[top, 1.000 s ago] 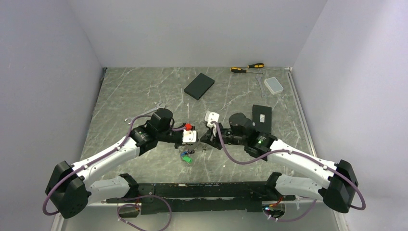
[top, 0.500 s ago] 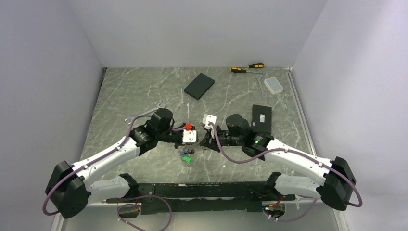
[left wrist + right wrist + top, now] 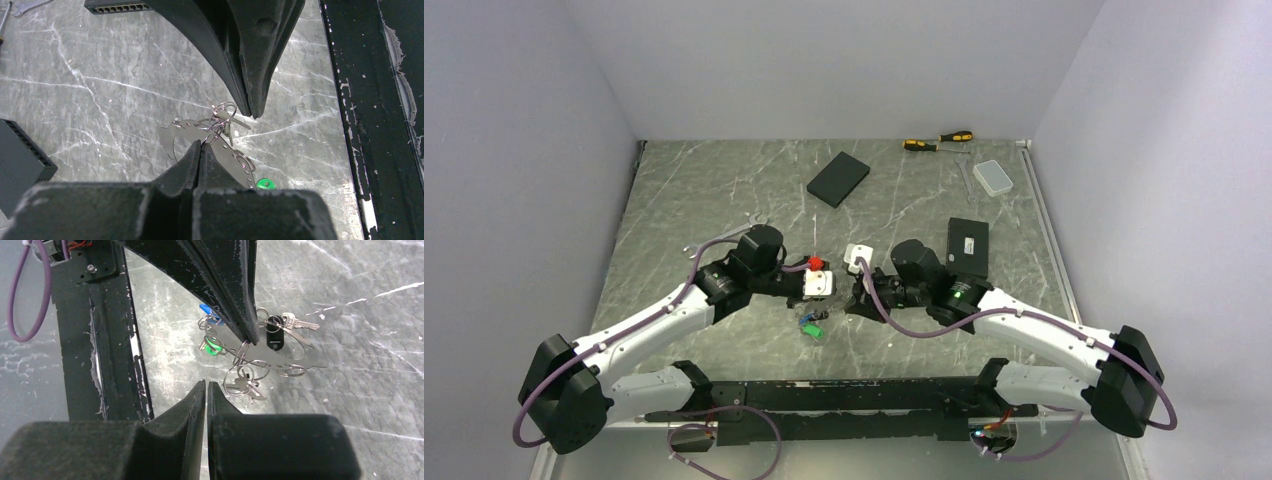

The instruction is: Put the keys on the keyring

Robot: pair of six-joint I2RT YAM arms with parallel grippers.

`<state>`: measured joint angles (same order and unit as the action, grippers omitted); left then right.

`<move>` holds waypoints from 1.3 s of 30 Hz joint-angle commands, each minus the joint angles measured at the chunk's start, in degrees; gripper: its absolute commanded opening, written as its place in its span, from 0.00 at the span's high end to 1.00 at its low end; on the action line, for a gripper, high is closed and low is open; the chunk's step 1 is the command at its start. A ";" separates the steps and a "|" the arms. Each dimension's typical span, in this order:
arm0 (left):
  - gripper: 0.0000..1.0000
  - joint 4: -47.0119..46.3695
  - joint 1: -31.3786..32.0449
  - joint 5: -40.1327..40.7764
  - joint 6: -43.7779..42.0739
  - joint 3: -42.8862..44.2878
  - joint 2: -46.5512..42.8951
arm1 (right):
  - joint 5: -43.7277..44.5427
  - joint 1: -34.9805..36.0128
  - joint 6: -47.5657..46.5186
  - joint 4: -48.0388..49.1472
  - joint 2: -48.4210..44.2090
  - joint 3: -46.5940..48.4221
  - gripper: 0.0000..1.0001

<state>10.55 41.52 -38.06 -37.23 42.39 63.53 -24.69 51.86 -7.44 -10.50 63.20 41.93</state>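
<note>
Both arms are reached out from the near edge of the counter and bent inward, the left gripper [image 3: 200, 146] and right gripper [image 3: 206, 385] set tip to tip, low over the middle. The left jaws are pressed together; the right jaws are all but closed.

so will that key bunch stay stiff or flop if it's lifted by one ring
Probably floppy: the keys sit on separate small rings, so they'd likely swing. Likely light, being small and thin. Bare smooth metal may slip in the jaws.
</note>
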 commanded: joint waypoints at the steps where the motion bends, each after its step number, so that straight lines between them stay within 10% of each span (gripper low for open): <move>1: 1.00 -1.93 -0.32 -0.05 0.85 1.47 -1.48 | -1.42 0.29 0.43 0.10 -3.65 1.29 0.89; 8: 1.00 -2.06 -0.30 0.05 1.02 1.55 -1.56 | 9.04 0.22 3.86 7.67 -6.93 -0.93 0.60; 39: 1.00 -2.99 -0.30 2.41 2.60 1.55 -1.63 | 9.76 0.21 5.80 14.51 0.52 -3.12 0.56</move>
<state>9.63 41.52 -36.07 -35.70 42.39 63.46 -13.91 51.86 -1.89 0.58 63.86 39.11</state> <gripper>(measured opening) 0.008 0.455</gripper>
